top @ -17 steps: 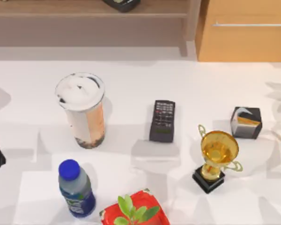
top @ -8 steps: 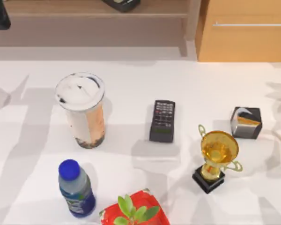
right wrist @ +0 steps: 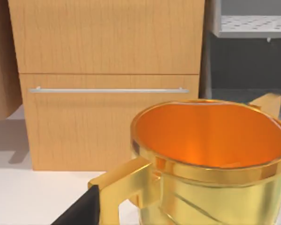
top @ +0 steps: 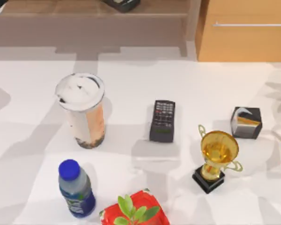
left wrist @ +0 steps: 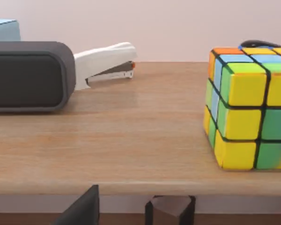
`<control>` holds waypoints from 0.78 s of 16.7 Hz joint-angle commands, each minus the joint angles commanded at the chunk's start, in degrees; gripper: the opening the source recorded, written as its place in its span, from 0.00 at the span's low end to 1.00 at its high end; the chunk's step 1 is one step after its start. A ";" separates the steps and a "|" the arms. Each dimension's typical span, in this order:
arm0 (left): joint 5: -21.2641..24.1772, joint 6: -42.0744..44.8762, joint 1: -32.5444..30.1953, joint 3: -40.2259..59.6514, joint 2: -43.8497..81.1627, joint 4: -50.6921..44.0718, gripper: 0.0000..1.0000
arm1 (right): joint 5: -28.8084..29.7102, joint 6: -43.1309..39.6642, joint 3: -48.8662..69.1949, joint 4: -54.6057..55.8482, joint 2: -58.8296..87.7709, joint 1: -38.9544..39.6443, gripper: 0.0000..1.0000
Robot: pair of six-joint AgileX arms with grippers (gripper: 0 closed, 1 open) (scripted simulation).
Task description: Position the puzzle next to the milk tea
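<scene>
The puzzle [left wrist: 246, 108] looks like glossy plastic, its coloured squares smooth, and it sits on a wooden shelf [left wrist: 117, 140] of satin, grained finish. Beside it on that shelf, the speaker [left wrist: 30, 75] appears matt. The trophy [right wrist: 210, 159] gleams like polished gold metal before a wood-grain cabinet [right wrist: 107, 84].

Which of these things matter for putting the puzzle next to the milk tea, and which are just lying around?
Job:
puzzle, on the wooden shelf
milk tea, on the white table

Lying about:
remote
trophy
black cube
blue-capped bottle
red-potted plant
speaker
stapler
</scene>
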 joint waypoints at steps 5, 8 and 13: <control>-2.66 0.17 -2.89 9.53 10.66 1.10 1.00 | 0.00 0.00 0.00 0.00 0.00 0.00 1.00; -2.74 0.18 -2.99 9.83 11.00 1.13 1.00 | 0.00 0.00 0.00 0.00 0.00 0.00 1.00; -2.71 0.18 -2.95 11.77 12.17 -0.14 1.00 | 0.00 0.00 0.00 0.00 0.00 0.00 1.00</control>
